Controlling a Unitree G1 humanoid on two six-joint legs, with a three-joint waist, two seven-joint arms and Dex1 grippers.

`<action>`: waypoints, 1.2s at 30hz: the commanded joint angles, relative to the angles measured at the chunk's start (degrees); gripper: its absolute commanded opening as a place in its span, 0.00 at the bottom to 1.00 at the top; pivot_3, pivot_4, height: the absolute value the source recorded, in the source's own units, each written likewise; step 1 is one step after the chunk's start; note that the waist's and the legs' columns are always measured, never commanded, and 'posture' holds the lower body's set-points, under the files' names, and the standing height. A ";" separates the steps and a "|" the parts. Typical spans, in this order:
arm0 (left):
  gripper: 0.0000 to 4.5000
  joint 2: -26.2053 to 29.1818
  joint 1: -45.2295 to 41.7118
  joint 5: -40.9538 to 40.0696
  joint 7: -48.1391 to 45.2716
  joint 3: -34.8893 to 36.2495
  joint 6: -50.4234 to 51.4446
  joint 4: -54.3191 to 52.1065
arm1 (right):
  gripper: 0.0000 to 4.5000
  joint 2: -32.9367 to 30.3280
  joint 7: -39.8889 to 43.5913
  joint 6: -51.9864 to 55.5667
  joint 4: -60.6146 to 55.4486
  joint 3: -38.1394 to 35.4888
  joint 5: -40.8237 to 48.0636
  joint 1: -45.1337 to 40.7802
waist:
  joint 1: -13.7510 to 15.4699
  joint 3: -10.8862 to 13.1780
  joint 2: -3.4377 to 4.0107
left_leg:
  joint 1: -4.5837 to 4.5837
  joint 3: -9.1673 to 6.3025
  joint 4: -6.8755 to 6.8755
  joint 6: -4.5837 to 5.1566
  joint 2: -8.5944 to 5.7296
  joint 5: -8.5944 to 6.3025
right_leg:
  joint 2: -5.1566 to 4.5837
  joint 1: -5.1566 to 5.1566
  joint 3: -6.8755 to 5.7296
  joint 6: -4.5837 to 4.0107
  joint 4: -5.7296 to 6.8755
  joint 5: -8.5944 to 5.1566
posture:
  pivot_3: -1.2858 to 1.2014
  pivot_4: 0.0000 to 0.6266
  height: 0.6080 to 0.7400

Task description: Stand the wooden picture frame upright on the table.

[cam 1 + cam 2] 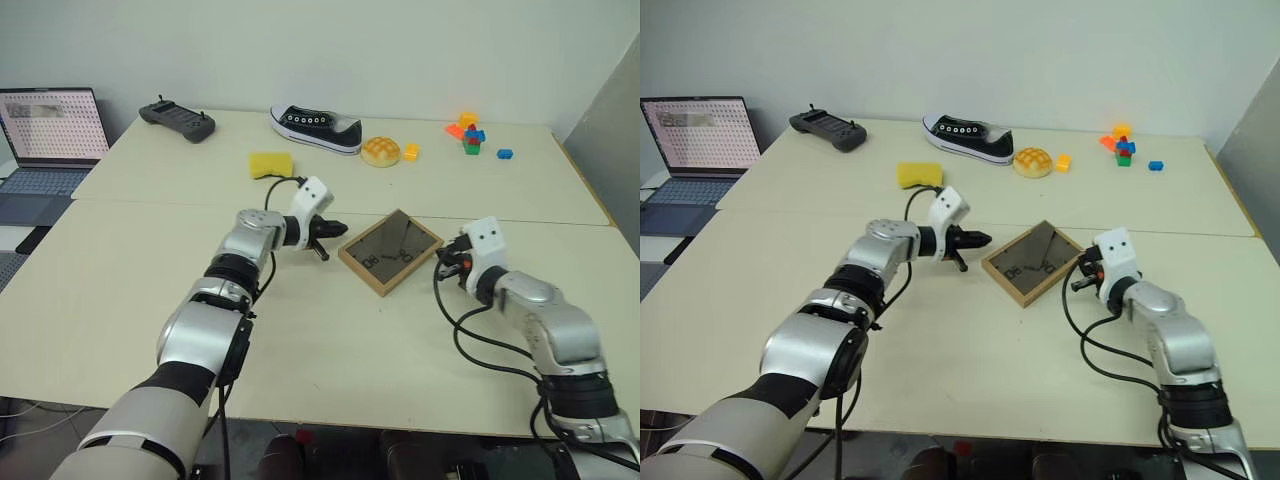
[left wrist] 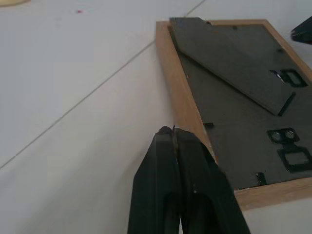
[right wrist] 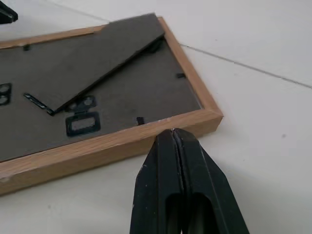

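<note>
Frame: the rectangular wooden picture frame with light wood border and dark grey-brown back panel [image 1: 390,251] lies flat, back side up, turned corner-on like a diamond, on the near section of the large cream-beige table [image 1: 120,300], just short of the seam.
Easel stand: a dark hinged leg [image 2: 229,61] runs across the back panel, its free end lifted slightly off the panel.
Left gripper: the left gripper [image 1: 333,229] sits at about 9 o'clock of the frame, black fingers pressed together with nothing between them, tips beside the wood border [image 2: 183,105]; contact cannot be told.
Right gripper: the right gripper [image 3: 174,132] sits at about 3 o'clock, fingers likewise closed and empty, tips at the outer side of the border near a corner.
Handling: it looks light and stiff, a thin wood rim around a flat board; likely to slide on the smooth tabletop if pushed from one side only. The side facing down cannot be seen, so treat it as breakable.
Where to hold: probably the wood border on two opposite sides, or under one edge to tip it up; the leg needs swinging out first, and its hinge looks like the weak spot.
Other things: a black and white sneaker [image 1: 316,128], a yellow sponge [image 1: 271,164] and a round yellow bun-shaped toy [image 1: 381,151] lie toward 12 o'clock, well apart.
</note>
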 commanded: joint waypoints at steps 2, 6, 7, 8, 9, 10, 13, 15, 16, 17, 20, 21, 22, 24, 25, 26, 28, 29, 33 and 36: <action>0.00 -2.89 -1.37 5.00 2.68 -3.12 -2.15 3.14 | 0.00 3.73 -3.80 -1.83 4.71 2.18 -4.25 -4.13 | -0.11 0.00 0.00 | 0.03 0.01 0.02 0.00 0.00 0.00 | 0.00 0.01 0.02 0.00 0.02 0.00 | 0.52 0.24 1.00; 0.00 -3.25 -0.05 5.30 -0.28 -2.81 -3.24 1.55 | 0.00 6.65 -3.33 -3.25 6.64 3.61 -5.28 -5.74 | -0.08 0.00 0.00 | 0.03 0.00 0.02 0.00 0.00 0.00 | 0.00 0.01 0.00 0.00 0.06 0.00 | 0.52 0.24 1.00; 0.00 -2.95 0.55 5.46 -1.32 -3.05 -3.29 0.52 | 0.00 7.35 -3.07 -3.73 7.04 3.92 -5.39 -5.98 | -0.20 0.00 0.00 | 0.03 0.01 0.02 0.00 -0.01 0.00 | 0.00 0.01 0.01 0.00 0.06 0.00 | 0.52 0.24 1.00; 0.00 -2.61 1.10 5.44 -2.20 -3.17 -3.02 -0.60 | 0.00 7.85 -2.74 -4.00 7.30 4.17 -5.49 -6.15 | -0.28 0.00 0.01 | 0.04 0.01 0.01 0.00 0.00 0.01 | 0.00 0.01 0.01 0.00 0.06 0.00 | 0.52 0.24 1.00; 0.00 -2.35 1.53 5.44 -2.78 -3.15 -2.71 -1.45 | 0.00 8.20 -2.56 -4.14 7.37 4.32 -5.63 -6.19 | -0.34 -0.01 0.01 | 0.05 0.01 0.00 -0.01 0.00 0.01 | 0.00 0.01 0.01 0.00 0.06 0.00 | 0.52 0.24 1.00; 0.00 -1.67 2.45 5.41 -3.87 -3.27 -1.89 -3.34 | 0.00 8.73 -2.19 -4.08 7.18 4.41 -5.49 -6.24 | -0.42 -0.01 0.01 | 0.05 0.00 -0.01 -0.02 0.01 0.01 | 0.01 0.00 0.00 0.00 0.06 0.00 | 0.52 0.24 1.00; 0.00 1.11 6.41 5.58 -6.47 -3.89 1.27 -11.02 | 0.00 9.45 -0.27 -3.04 5.03 5.13 -4.82 -5.86 | -0.64 -0.01 0.01 | 0.05 0.00 0.00 -0.03 0.02 0.02 | 0.01 0.00 0.00 0.00 0.08 0.00 | 0.52 0.24 1.00; 0.00 3.24 10.21 5.32 -8.30 -4.39 5.18 -18.60 | 0.00 8.93 2.08 -1.84 2.94 6.12 -4.22 -5.24 | -1.08 -0.01 0.02 | 0.06 0.00 0.00 -0.04 0.03 0.03 | 0.01 0.01 0.01 0.00 0.09 0.00 | 0.52 0.24 1.00; 0.00 4.10 11.95 5.17 -8.82 -4.59 6.93 -22.18 | 0.00 8.69 3.12 -1.33 1.99 6.52 -3.95 -4.93 | -1.27 -0.02 0.03 | 0.06 -0.01 -0.01 -0.05 0.04 0.03 | 0.01 0.00 0.01 0.00 0.10 0.00 | 0.52 0.24 1.00; 0.00 5.19 14.28 4.72 -9.49 -4.72 8.96 -26.77 | 0.00 8.44 4.22 -0.71 0.62 7.10 -3.64 -4.41 | -1.41 -0.02 0.03 | 0.07 -0.01 -0.01 -0.07 0.05 0.04 | 0.01 0.00 0.01 0.00 0.12 0.00 | 0.52 0.24 1.00; 0.00 9.24 21.75 3.49 -11.33 -5.10 15.85 -41.26 | 0.00 6.98 7.87 1.92 -3.71 9.94 -2.89 -2.65 | -1.61 -0.03 0.05 | 0.09 -0.03 -0.04 -0.10 0.09 0.06 | 0.03 0.01 0.01 -0.01 0.14 0.00 | 0.52 0.24 1.00; 0.00 10.52 23.83 3.11 -11.49 -4.96 18.20 -45.38 | 0.00 6.60 8.75 2.75 -5.20 10.71 -2.55 -2.06 | -1.62 -0.03 0.05 | 0.10 -0.04 -0.04 -0.10 0.10 0.06 | 0.03 0.01 0.01 -0.01 0.14 -0.01 | 0.52 0.24 1.00; 0.00 11.72 25.62 2.72 -11.54 -4.83 20.50 -49.06 | 0.00 6.26 9.52 3.66 -6.58 11.24 -2.12 -1.55 | -1.63 -0.03 0.05 | 0.10 -0.05 -0.04 -0.09 0.10 0.06 | 0.03 0.02 0.01 -0.01 0.15 -0.01 | 0.52 0.24 1.00; 0.00 14.05 28.65 1.87 -11.68 -4.63 24.24 -55.42 | 0.00 5.37 10.87 5.20 -8.81 12.17 -1.55 -0.93 | -1.64 -0.03 0.06 | 0.13 -0.05 -0.01 -0.02 0.10 0.01 | 0.03 0.04 0.02 -0.02 0.19 -0.01 | 0.52 0.24 1.00; 0.00 15.13 29.89 1.35 -11.74 -4.53 26.02 -58.17 | 0.00 5.16 11.33 6.18 -9.71 12.24 -1.06 -0.71 | -1.57 -0.03 0.06 | 0.15 -0.06 -0.01 0.00 0.10 0.01 | 0.03 0.04 0.01 -0.02 0.21 -0.01 | 0.52 0.24 1.00; 0.00 16.31 31.21 0.92 -11.74 -4.36 27.71 -60.96 | 0.00 4.85 11.80 7.06 -10.62 12.34 -0.72 -0.49 | -1.55 -0.03 0.05 | 0.15 -0.06 0.02 0.00 0.10 0.01 | 0.03 0.04 0.01 -0.02 0.24 -0.01 | 0.52 0.24 1.00; 0.00 18.62 33.65 -0.26 -11.84 -3.82 31.05 -66.18 | 0.00 4.05 12.55 8.77 -12.19 12.60 -0.18 -0.17 | -1.45 -0.03 0.05 | 0.16 -0.06 0.02 0.00 0.09 0.00 | 0.03 0.04 0.01 -0.02 0.26 -0.01 | 0.52 0.24 1.00; 0.00 19.72 34.61 -1.02 -12.08 -3.67 32.65 -68.46 | 0.00 3.67 12.77 9.49 -12.81 12.64 0.07 0.01 | -1.41 -0.03 0.05 | 0.15 -0.06 0.02 0.00 0.09 0.00 | 0.03 0.04 0.01 -0.02 0.25 -0.02 | 0.52 0.24 1.00; 0.00 25.68 38.43 -2.81 -13.36 -2.80 35.40 -73.74 | 0.00 -0.19 13.56 8.32 -12.64 12.67 -1.71 0.79 | -1.28 -0.03 0.04 | 0.13 -0.06 0.02 0.01 0.08 0.00 | 0.02 0.03 0.01 -0.02 0.21 -0.02 | 0.52 0.24 1.00; 0.00 28.78 40.67 -4.80 -13.03 -0.24 34.92 -73.39 | 0.00 -3.21 14.63 4.62 -10.67 11.93 -2.95 1.45 | -1.20 -0.03 0.04 | 0.14 -0.05 0.01 0.01 0.08 0.00 | 0.02 0.04 0.01 -0.02 0.18 -0.03 | 0.52 0.24 1.00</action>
